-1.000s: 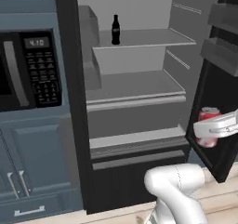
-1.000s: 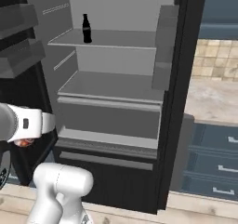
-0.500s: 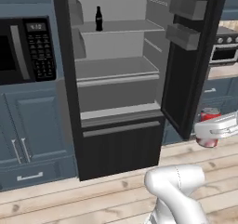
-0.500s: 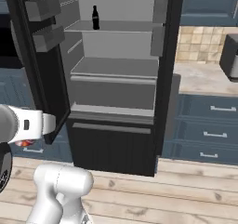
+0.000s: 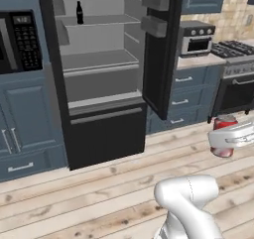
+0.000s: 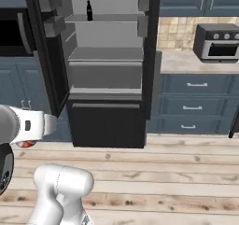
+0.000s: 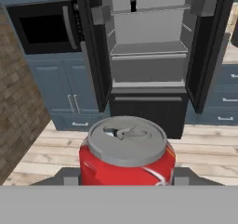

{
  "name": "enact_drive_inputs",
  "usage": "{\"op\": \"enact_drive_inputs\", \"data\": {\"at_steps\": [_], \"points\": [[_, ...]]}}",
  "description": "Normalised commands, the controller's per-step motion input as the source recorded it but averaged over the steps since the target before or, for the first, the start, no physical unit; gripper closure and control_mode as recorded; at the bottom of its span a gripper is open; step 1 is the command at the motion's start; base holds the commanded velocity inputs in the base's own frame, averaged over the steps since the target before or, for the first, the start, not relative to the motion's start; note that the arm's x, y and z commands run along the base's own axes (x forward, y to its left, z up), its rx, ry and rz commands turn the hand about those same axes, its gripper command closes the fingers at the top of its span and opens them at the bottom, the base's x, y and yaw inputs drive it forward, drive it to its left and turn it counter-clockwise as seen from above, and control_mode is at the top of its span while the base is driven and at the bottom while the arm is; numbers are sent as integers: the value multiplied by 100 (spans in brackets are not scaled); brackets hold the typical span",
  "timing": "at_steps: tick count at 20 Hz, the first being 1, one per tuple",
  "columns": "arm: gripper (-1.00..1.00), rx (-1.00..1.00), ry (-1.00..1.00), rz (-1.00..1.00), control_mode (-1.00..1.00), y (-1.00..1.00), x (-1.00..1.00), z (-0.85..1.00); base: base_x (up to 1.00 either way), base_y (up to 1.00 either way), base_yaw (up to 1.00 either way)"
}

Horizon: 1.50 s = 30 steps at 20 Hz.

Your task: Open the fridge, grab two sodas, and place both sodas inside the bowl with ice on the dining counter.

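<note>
One red soda (image 7: 127,159) with a silver top sits upright between my fingers (image 7: 69,176) in the hand view. My gripper (image 7: 126,175) is shut on it. In the left base view the gripper (image 5: 227,139) holds that soda (image 5: 223,122) low at the right, over the wooden floor. Just a red sliver of the soda (image 6: 25,144) peeks from under the hand in the right base view. The black fridge (image 5: 106,129) stands some way off with both doors open, its grey shelves (image 6: 106,54) bare of cans. The bowl and the dining counter are out of view.
A black bottle (image 5: 79,13) stands on the fridge's upper shelf. The microwave cabinet (image 5: 20,44) is left of the fridge. Right of it run low cabinets with a toaster oven (image 5: 197,37) and a stove (image 5: 237,79). A brown textured surface (image 7: 18,111) rises at the hand view's left.
The whole picture has shifted: the base has backed away from the fridge and turned, so the fridge looks smaller and the stove side has come in. The soda stays in my gripper.
</note>
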Motion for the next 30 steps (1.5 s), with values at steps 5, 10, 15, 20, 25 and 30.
{"op": "enact_drive_inputs", "data": {"at_steps": [5,10,15,20,25,30], "points": [[100,0,0,0,100,0,0,0,-100,16,-31],[100,0,0,0,100,0,0,0,-100,10,-31],[100,0,0,0,100,0,0,0,-100,1,-30],[100,0,0,0,100,0,0,0,-100,-6,-25],[100,0,0,0,100,0,0,0,-100,-34,-23],[100,0,0,0,100,0,0,0,-100,-57,-16]]}}
